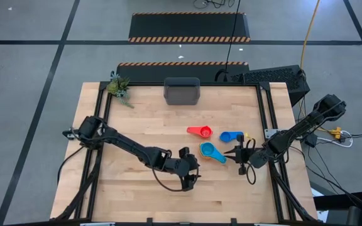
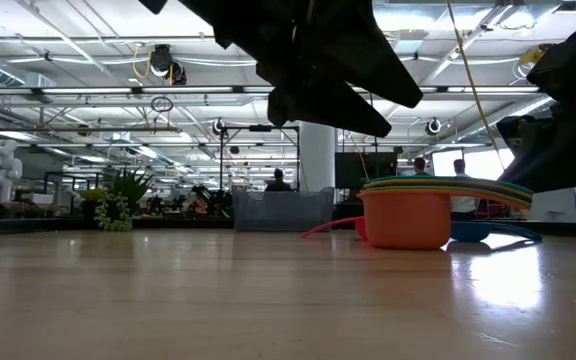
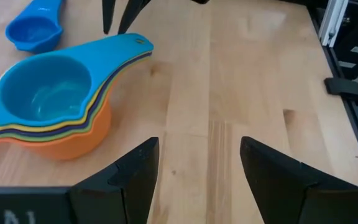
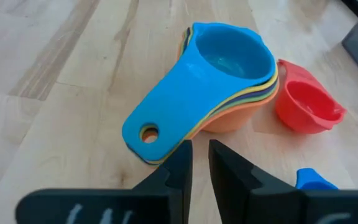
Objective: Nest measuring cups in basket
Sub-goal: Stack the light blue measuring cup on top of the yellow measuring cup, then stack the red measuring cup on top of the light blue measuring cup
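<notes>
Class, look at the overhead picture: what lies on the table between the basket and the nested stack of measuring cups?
In the high view, only the red cup lies between the basket and the nested stack; the rest is bare wood.

A nested stack of measuring cups [image 4: 225, 74] sits on the wooden table [image 4: 55, 93], cyan cup on top, with yellow, green, dark and orange rims showing beneath. Its handle reaches toward seven o'clock, ending at a hanging hole. Just beside the bowl at three o'clock lies a red cup [image 4: 306, 106]. The right gripper [image 4: 200, 163] has its fingers nearly together, just short of the handle's end. A blue cup's edge [image 4: 312, 180] shows at five o'clock.
</notes>
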You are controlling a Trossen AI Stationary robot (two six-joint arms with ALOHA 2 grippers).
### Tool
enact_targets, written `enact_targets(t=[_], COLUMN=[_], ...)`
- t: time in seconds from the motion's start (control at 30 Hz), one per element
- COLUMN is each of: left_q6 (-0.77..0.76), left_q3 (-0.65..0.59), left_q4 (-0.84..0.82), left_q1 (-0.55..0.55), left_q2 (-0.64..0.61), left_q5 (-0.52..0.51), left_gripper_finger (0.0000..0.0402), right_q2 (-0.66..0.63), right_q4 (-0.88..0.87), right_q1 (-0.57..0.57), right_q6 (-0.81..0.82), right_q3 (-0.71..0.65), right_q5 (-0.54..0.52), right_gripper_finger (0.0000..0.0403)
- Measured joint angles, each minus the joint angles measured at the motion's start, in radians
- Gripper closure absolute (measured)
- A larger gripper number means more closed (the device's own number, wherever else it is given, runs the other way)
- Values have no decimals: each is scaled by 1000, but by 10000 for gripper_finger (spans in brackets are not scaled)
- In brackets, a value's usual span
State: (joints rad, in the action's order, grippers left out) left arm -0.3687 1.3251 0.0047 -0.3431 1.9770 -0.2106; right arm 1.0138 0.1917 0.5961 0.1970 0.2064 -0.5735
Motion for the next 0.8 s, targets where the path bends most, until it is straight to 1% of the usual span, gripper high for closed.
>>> enact_targets(t=[0.2,0.3,0.4,0.53,0.63,0.7,0.8], left_q6=[9,26,34,9,-27,-31,7], left_q3=[0,0,0,0,0,0,0], left_q4=[-9,-41,-102,-215,-286,-305,-306], left_q1=[1,2,8,32,55,67,80], left_q2=[0,0,0,0,0,0,0], left_q5=[-35,-89,-155,-230,-260,-287,-351], left_gripper_finger=[172,172,172,172,172,172,172], right_q2=[0,-3,-17,-59,-102,-130,-170], right_q4=[-2,-2,-3,-19,-50,-69,-79], right_q1=[0,0,0,1,1,1,1], right_q6=[-28,-31,-43,-47,-28,-22,-7], right_q3=[0,0,0,0,0,0,0], right_q5=[-8,-58,-81,-80,-80,-80,-79], right_gripper_finger=[358,358,358,358,358,358,358])
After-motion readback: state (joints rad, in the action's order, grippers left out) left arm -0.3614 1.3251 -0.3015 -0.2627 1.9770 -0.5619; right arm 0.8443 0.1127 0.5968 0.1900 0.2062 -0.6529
